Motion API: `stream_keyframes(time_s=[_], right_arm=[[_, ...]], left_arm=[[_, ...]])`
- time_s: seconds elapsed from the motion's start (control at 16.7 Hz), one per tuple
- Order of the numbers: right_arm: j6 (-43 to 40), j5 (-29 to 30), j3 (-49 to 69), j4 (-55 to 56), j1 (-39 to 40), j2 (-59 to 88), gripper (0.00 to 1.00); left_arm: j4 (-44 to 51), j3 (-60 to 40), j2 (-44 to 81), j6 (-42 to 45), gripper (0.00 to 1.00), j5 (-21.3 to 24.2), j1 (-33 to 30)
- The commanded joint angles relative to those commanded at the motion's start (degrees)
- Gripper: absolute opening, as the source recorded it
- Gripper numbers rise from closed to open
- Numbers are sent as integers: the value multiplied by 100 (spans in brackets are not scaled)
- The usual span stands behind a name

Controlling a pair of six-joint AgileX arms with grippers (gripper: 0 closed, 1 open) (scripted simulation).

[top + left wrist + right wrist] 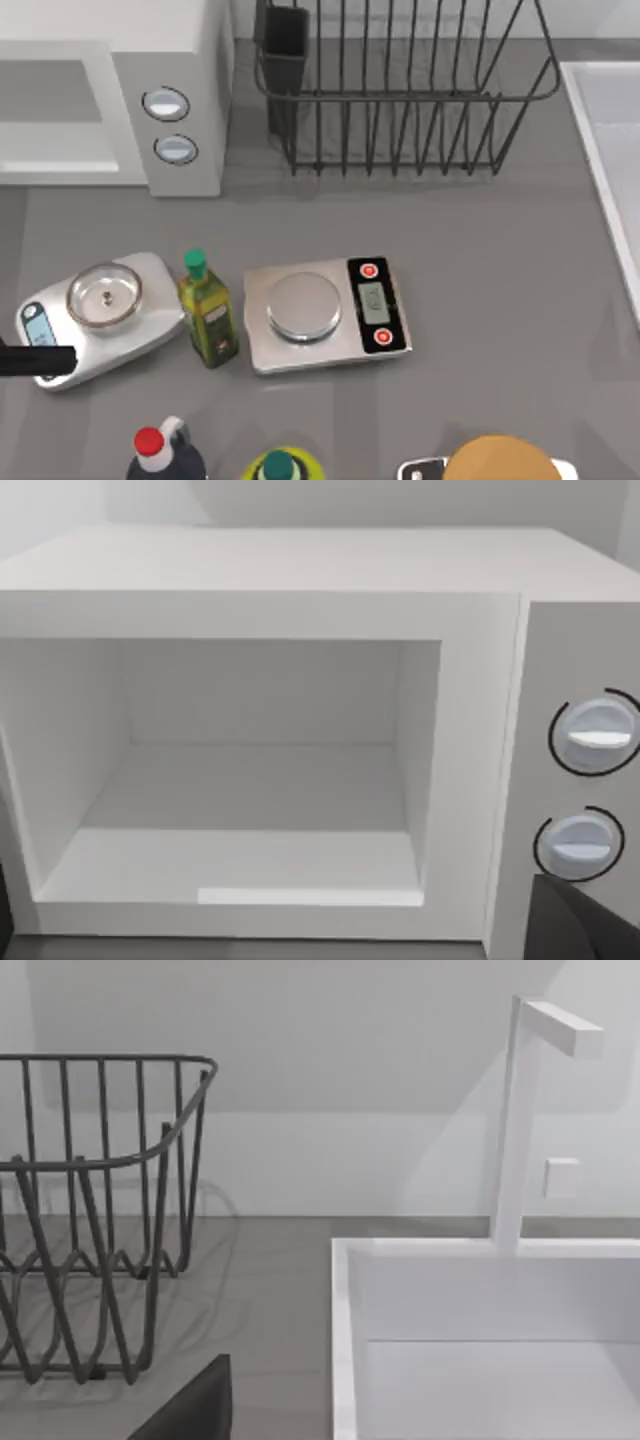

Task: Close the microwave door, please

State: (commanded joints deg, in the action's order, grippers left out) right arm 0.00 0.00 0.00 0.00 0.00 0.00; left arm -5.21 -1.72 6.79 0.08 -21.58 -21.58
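Two scales (325, 315) before one microwave (300, 600)

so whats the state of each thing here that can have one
microwave: open, cavity bare inside
upper knob: pointer level across the dial
lower knob: pointer level across the dial
green-capped bottle: upright, capped, between the two scales
square scale: pan bare
round-pan scale: pan bare
wire rack: nothing on its bars
sink: dry, no water from the tap
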Motion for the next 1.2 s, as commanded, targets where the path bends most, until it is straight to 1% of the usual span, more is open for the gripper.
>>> stream_keyframes(time_s=[0.18, 0.3, 0.6, 0.66, 0.78, 1.08, 1.2], right_arm=[[0, 0, 0, 0, 0, 0, 100], [0, 0, 0, 0, 0, 0, 100], [0, 0, 0, 0, 0, 0, 100], [0, 0, 0, 0, 0, 0, 100], [0, 0, 0, 0, 0, 0, 100], [0, 0, 0, 0, 0, 0, 100], [0, 0, 0, 0, 0, 0, 100]], left_arm=[[627, -77, -494, -9, 0, -296, -296], [839, -111, -699, -13, 0, -410, -409], [832, -102, -682, -15, 0, -385, -377], [801, -110, -643, -14, 0, -307, -300], [686, -145, -494, -10, 0, -3, 4], [302, -254, -5, 4, 0, 1089, 1097], [220, -277, 100, 7, 0, 1275, 1282]])
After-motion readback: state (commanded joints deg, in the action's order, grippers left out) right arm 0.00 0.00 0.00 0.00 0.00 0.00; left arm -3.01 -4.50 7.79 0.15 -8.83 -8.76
